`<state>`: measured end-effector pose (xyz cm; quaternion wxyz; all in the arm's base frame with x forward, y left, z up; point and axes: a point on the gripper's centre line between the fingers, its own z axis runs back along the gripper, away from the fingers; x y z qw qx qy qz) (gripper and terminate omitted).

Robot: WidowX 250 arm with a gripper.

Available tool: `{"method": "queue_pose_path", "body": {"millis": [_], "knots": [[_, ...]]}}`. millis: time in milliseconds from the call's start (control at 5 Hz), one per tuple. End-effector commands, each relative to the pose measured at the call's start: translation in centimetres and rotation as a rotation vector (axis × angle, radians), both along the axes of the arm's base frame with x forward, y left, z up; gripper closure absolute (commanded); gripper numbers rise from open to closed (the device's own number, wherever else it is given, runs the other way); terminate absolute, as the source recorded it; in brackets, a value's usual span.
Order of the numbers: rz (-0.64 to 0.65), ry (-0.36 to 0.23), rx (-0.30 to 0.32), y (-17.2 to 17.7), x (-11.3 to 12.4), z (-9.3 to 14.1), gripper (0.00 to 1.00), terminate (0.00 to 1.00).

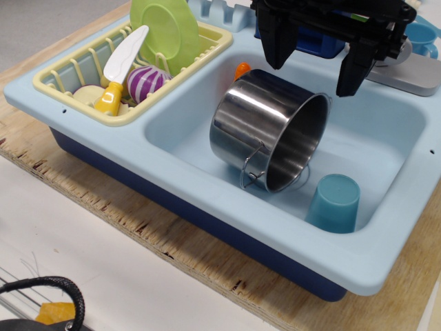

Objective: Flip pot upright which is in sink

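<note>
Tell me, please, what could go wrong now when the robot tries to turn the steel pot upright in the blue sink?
1. The shiny stainless-steel cylindrical pot lies on its side; its smooth round wall may slip or roll between the fingers of the open black gripper above it.
2. The small teal plastic cup stands upside down close to the pot's mouth, so a swinging pot might knock it.
3. An orange object sits behind the pot in the light blue plastic sink and could get pushed.

A single view looks down at a slant from in front of and above the sink (pixel 207 200), close enough that the basin fills most of the frame. It faces toward the rack (pixel 76 76) at upper left, and the gripper (pixel 313 69) enters from the top edge.
</note>
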<state>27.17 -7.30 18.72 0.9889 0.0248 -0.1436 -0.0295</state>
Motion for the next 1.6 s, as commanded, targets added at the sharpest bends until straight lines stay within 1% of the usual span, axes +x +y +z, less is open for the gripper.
{"method": "queue_pose_path", "body": {"millis": [0, 200, 400, 600, 800, 1000, 1400], "knots": [[0.0, 0.0, 0.0, 0.0, 0.0, 0.0, 0.0, 0.0], [0.053, 0.001, 0.117, -0.6, -0.4, -0.1, 0.0, 0.0], [0.116, 0.057, 0.261, -1.4, 0.0, -0.7, 0.0, 0.0], [0.185, 0.096, 0.375, -1.8, 0.5, -1.4, 0.0, 0.0], [0.235, 0.114, 0.469, -1.8, 1.1, -1.8, 0.0, 0.0], [0.274, 0.112, 0.495, -0.7, 1.2, -2.0, 0.0, 0.0], [0.312, 0.117, 0.511, 0.9, 1.0, -2.8, 0.0, 0.0]]}}
